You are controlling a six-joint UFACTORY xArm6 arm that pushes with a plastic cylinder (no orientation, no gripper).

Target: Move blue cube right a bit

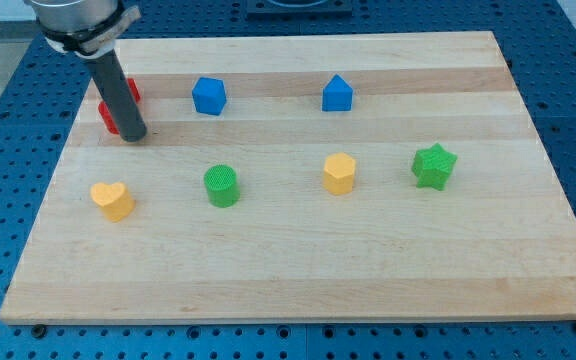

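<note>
The blue cube (209, 96) sits on the wooden board (298, 260) in the upper left part of the view. My tip (134, 137) rests on the board to the left of the cube and a little below it, about a block's width or two away, not touching it. The rod partly hides two red blocks, one (130, 90) behind it and one (108, 118) at its left; their shapes cannot be made out.
A second blue block, house-shaped (337, 94), lies to the right of the cube in the same row. Lower row from left: yellow heart (113, 200), green cylinder (222, 186), yellow hexagonal block (339, 173), green star (433, 165).
</note>
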